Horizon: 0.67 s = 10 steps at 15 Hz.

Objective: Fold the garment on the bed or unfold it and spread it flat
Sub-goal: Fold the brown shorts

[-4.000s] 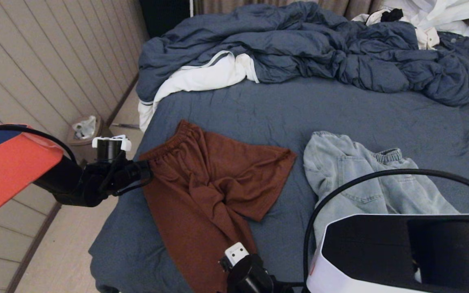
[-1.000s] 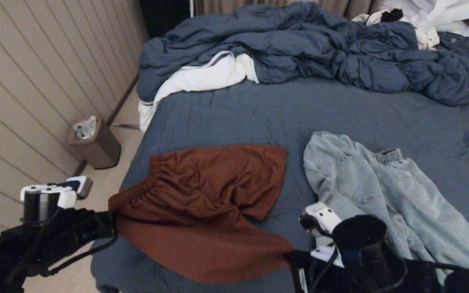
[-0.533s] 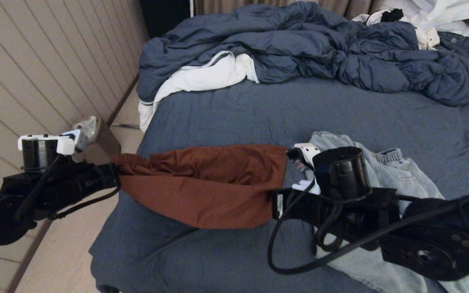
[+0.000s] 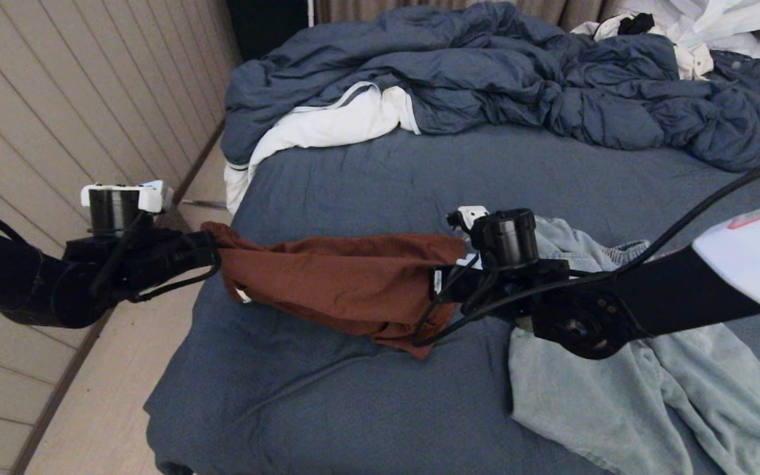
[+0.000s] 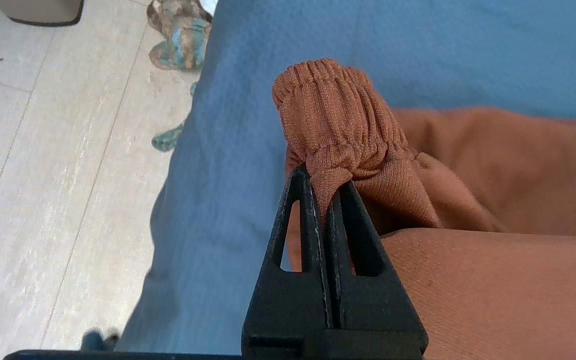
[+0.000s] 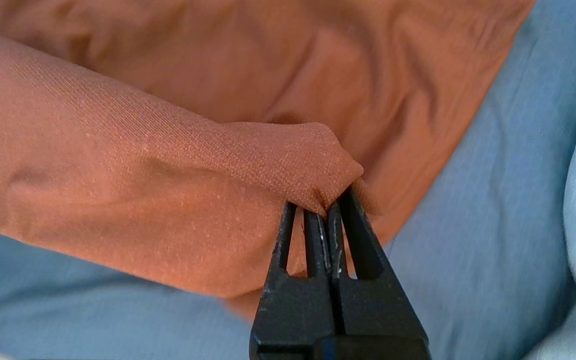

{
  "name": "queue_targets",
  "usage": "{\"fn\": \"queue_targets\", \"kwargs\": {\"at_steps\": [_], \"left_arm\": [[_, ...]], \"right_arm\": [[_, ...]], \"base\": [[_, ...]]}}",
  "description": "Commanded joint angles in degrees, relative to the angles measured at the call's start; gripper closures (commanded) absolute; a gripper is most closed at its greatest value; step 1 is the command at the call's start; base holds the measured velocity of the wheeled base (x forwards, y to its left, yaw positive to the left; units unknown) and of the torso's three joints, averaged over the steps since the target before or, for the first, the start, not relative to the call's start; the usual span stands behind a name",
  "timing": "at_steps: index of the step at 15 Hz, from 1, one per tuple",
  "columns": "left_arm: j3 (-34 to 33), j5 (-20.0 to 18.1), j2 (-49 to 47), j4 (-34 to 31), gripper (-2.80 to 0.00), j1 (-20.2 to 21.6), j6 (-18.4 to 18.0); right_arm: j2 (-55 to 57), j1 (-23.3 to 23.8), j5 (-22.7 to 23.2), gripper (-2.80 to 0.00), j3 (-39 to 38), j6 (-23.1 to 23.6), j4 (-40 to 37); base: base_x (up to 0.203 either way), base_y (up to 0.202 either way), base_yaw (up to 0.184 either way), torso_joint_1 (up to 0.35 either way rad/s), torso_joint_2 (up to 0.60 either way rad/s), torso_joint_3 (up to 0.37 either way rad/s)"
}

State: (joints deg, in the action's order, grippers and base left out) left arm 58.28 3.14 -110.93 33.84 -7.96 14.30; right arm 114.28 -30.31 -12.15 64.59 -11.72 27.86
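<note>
Hanging stretched between the two hands, the shorts (image 4: 347, 284) are sagging above the bed (image 4: 380, 178), over the near left part of the sheet. The left hand (image 4: 212, 247) is sitting just past the bed's left edge, pinching the elastic waistband; its fingers (image 5: 313, 210) are clamped tight on a bunched fold of the rust fabric. The right hand (image 4: 443, 284) is clenching the opposite end of the shorts near the bed's middle, with its fingers (image 6: 318, 225) pressed together on a gathered corner of cloth. A loose lower flap is drooping down toward the sheet beneath the right hand. Jeans (image 4: 617, 382) are lying crumpled on the sheet just to the right, partly under the right arm. A duvet (image 4: 499, 72) is lying heaped across the far side of the bed, showing some white lining.
</note>
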Motion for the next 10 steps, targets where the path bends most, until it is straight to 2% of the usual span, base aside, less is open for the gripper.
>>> {"fn": "queue_targets", "kwargs": {"at_steps": [1,7,8,10], "left_arm": [[4.5,0.1,-6.3,-0.9,0.00,-0.2,0.0],[15.3,0.4,-12.9,-5.4,0.00,-1.0,-0.7],[15.6,0.5,-13.0,-5.7,-2.80,-1.7,-0.8],[15.8,1.4,-13.0,-5.5,-2.80,-2.3,-0.8]], "right_arm": [[3.3,1.3,-0.1,0.00,3.2,0.2,-0.8],[6.8,2.4,-0.1,0.00,6.3,0.3,-1.3],[6.9,2.4,0.0,-2.80,6.8,0.3,-1.6],[7.5,2.5,0.2,-2.80,7.0,0.8,-1.5]], "base": [[0.000,0.000,0.000,0.000,0.00,0.000],[0.000,0.000,0.000,0.000,0.00,0.000],[0.000,0.000,0.000,0.000,0.00,0.000],[0.000,0.000,0.000,0.000,0.00,0.000]]}}
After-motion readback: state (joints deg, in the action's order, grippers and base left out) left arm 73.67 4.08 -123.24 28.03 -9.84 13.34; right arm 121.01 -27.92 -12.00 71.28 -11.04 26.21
